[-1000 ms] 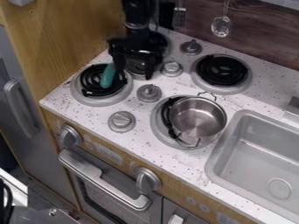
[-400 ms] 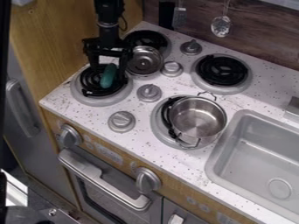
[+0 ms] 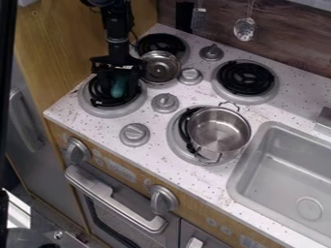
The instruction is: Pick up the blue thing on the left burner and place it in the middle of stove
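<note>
Blue thing (image 3: 118, 89): one, on the burner (image 3: 111, 113), upper left of the frame. Gripper (image 3: 118, 86): one, over the blue thing, fingers apart, one to each side. Handling: centre the blue thing, close squarely across its narrow width, avoid snagging the coils (image 3: 103, 102); lift straight, clear of the pan (image 3: 160, 69), before travel.

1 high camera, fairly near, slanted down: stove (image 3: 156, 154), sink (image 3: 279, 180).
</note>
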Controlling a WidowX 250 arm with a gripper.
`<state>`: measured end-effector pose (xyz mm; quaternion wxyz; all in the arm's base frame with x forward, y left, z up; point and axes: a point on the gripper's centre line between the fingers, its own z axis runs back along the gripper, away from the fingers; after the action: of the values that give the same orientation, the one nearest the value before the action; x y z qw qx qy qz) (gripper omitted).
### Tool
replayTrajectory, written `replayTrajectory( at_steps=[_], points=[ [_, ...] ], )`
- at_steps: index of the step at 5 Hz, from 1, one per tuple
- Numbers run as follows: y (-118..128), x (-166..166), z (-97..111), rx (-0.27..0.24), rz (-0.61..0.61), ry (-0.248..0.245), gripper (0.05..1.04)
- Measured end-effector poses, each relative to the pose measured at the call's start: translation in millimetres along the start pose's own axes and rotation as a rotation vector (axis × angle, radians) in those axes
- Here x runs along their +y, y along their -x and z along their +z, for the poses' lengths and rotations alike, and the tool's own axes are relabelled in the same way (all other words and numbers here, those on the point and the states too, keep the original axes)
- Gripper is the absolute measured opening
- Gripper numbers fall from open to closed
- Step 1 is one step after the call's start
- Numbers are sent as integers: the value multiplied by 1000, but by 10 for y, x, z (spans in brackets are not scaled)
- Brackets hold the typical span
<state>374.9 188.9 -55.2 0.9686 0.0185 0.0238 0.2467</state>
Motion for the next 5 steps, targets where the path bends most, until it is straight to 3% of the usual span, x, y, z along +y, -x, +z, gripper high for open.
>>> replayTrajectory(
  at_steps=[1,3,4,5],
  points=[
    [3,-90,-9,14,-38,-2,487],
    [63,-248,45,-7,-105,-44,485],
    [202,-711,143,-35,-224,-67,485],
    [346,-851,172,-30,-257,-76,485]
  ],
)
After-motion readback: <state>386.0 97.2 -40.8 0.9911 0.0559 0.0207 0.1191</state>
